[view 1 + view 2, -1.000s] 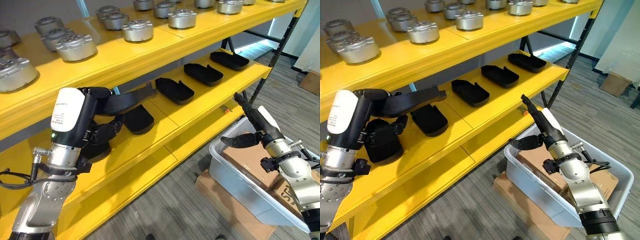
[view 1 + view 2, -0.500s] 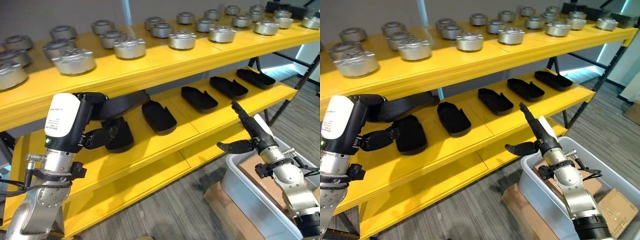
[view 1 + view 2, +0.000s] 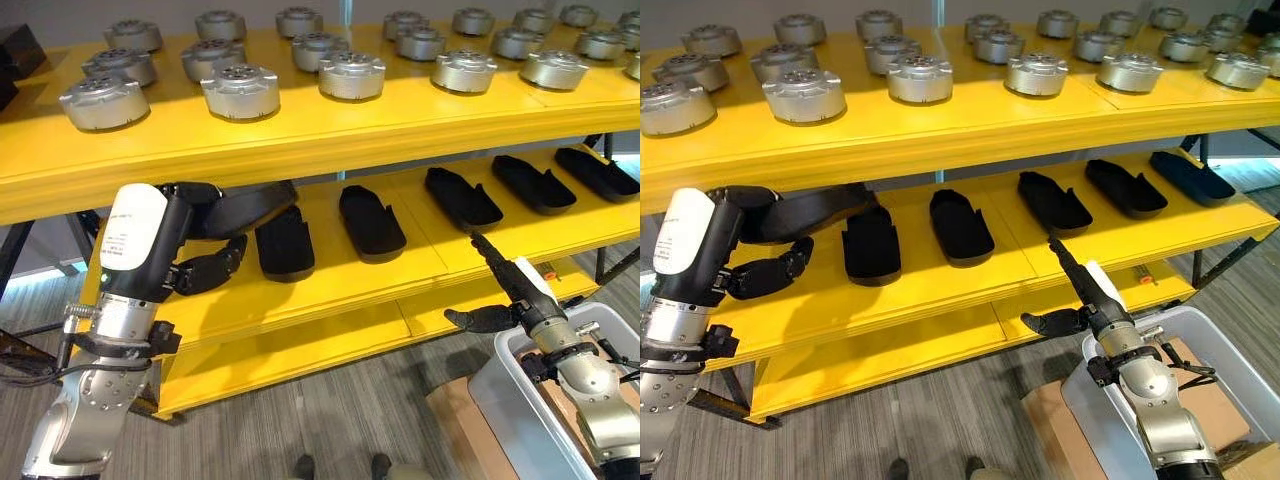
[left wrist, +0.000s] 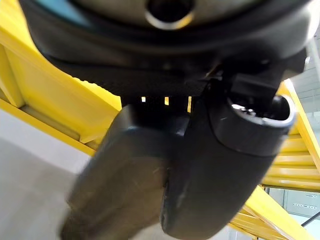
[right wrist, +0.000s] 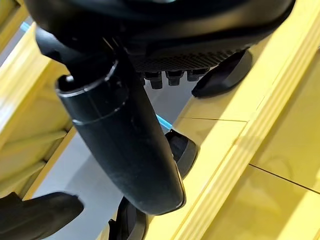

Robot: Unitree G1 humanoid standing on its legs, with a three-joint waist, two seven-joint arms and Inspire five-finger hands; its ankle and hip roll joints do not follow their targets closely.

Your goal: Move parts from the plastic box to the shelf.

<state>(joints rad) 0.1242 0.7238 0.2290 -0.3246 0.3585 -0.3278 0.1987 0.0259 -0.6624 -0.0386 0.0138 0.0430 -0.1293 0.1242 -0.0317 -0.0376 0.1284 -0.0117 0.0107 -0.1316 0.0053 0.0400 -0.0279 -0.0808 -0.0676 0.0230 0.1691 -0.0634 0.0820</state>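
Observation:
My left hand [image 3: 196,262] is shut on a flat black shoe-shaped part [image 3: 248,204], held just above the left end of the yellow middle shelf [image 3: 330,285]. In the left wrist view the thumb [image 4: 225,165] presses on that part [image 4: 120,195]. Several like black parts [image 3: 372,222] lie in a row along the shelf. My right hand [image 3: 503,292] is open, its fingers straight and its thumb out, with nothing in it. It hovers before the shelf's edge, above the near corner of the plastic box [image 3: 512,388] at the lower right.
Several round silver parts [image 3: 240,90] stand on the top shelf [image 3: 300,140]. Brown cardboard [image 3: 1200,385] lies in the box, with more under it. A person's shoes [image 3: 380,465] show on the grey floor at the bottom.
The camera has swung, so the shelf now faces me more squarely. My left hand still holds the black part. My right hand stays open by the box's corner.

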